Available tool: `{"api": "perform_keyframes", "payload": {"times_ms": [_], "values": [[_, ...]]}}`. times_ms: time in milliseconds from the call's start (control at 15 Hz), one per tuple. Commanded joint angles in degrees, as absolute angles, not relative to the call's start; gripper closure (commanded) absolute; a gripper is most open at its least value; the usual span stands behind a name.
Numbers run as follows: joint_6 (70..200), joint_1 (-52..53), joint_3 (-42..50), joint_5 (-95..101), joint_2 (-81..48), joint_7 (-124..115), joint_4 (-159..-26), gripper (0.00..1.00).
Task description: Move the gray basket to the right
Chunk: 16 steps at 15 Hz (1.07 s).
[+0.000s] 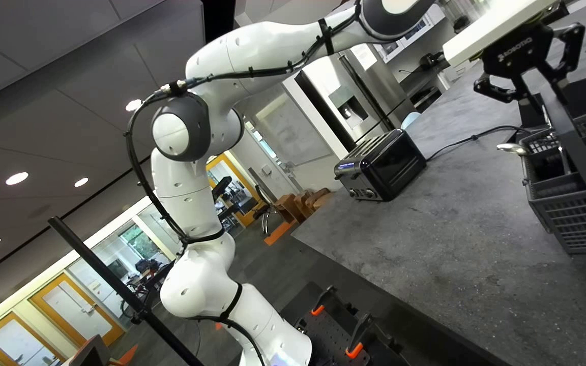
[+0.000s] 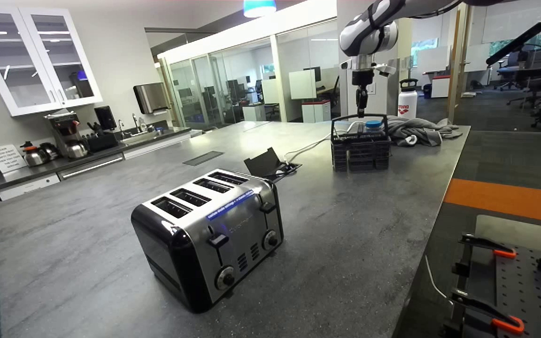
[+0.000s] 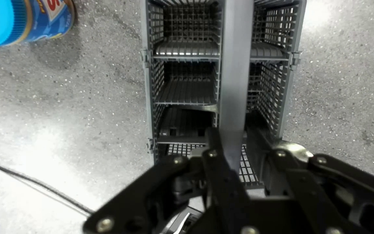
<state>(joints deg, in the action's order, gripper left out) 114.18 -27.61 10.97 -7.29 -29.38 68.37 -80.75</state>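
The gray basket stands upright on the gray counter, with slatted walls, several compartments and a tall arched handle. It shows in both exterior views (image 1: 580, 218) (image 2: 361, 157) and in the wrist view (image 3: 147, 81). My gripper (image 1: 546, 96) is above it, pointing down, with its fingers either side of the handle's top bar. In the wrist view my gripper (image 3: 234, 134) is open: one finger lies close against the handle (image 3: 235, 65), and a gap shows between the handle and the other finger. A metal spoon (image 3: 292, 149) sticks out over the basket's rim.
A four-slot toaster (image 2: 209, 234) stands on the counter. A blue-lidded jar (image 3: 54, 19) is beside the basket. A gray cloth (image 2: 421, 131) and a white bottle (image 2: 407, 103) are near it. A black flap (image 2: 266, 162) with cables stands up from the counter.
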Motion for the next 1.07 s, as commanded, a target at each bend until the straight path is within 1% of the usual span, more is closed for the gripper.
{"api": "perform_keyframes", "payload": {"times_ms": [0, 200, 333, 400, 667, 1000], "values": [[113.4, -27.7, 10.3, -7.3, -26.4, 67.1, -81.2, 0.39], [114.5, -26.6, 10.6, -8.3, -21.3, 67.2, -84.8, 0.18], [114.6, -25.0, 11.4, -7.0, -17.4, 63.3, -86.9, 0.03], [114.3, -24.0, 11.9, -6.1, -15.3, 58.8, -88.4, 0.0], [119.0, -20.1, 12.5, 0.0, -6.6, 41.1, -97.5, 0.0], [119.2, -16.7, 12.7, 7.9, -0.3, 19.1, -104.7, 0.0]]}}
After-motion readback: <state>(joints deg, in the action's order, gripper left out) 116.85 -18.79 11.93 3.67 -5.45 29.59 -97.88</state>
